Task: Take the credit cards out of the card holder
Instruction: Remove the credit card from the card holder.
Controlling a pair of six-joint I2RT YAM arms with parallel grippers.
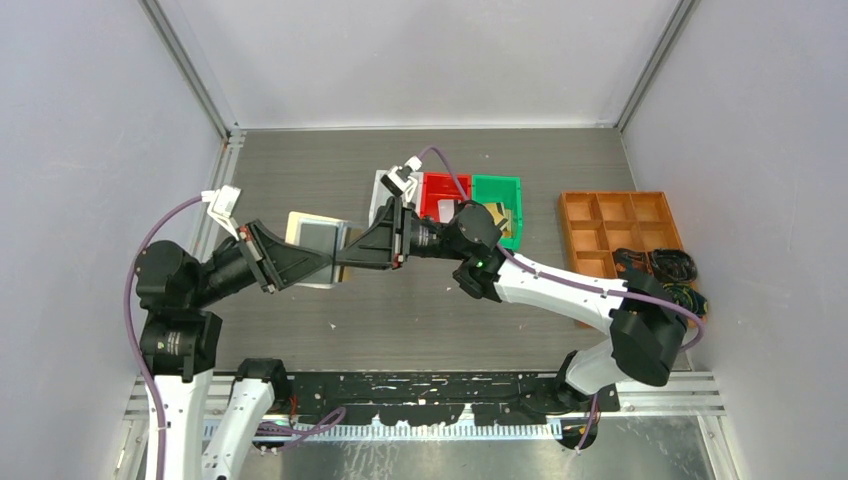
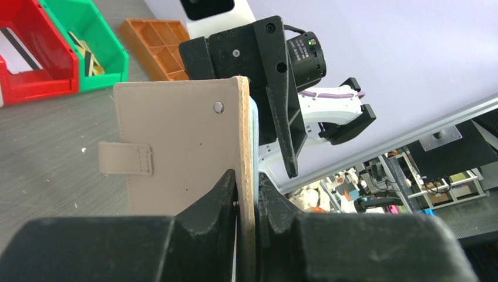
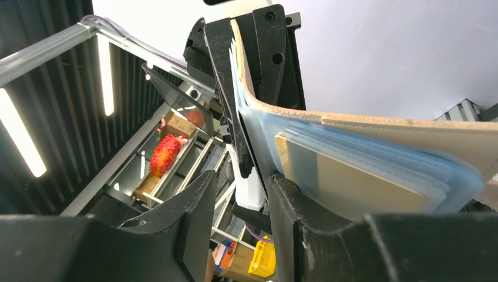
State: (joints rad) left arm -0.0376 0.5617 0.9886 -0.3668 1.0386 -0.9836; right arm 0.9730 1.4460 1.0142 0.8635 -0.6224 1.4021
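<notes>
While both arms meet over the worktop (image 1: 420,300), the top view shows the card holder (image 1: 318,238) held between them, left of centre; credit cards (image 1: 496,215) lie in the green bin (image 1: 497,182). Left wrist: the left end effector (image 2: 246,188) clamps its cover (image 2: 176,147). Right wrist: the right end effector (image 3: 241,182) stands half apart at the clear sleeves (image 3: 446,176), grip unclear; a gold card (image 3: 352,182) is not yet out.

Tan card holder (image 2: 176,147) aloft, open

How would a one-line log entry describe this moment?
left gripper: shut on card holder, above table | right gripper: open, at sleeves | gold card: in sleeve
</notes>
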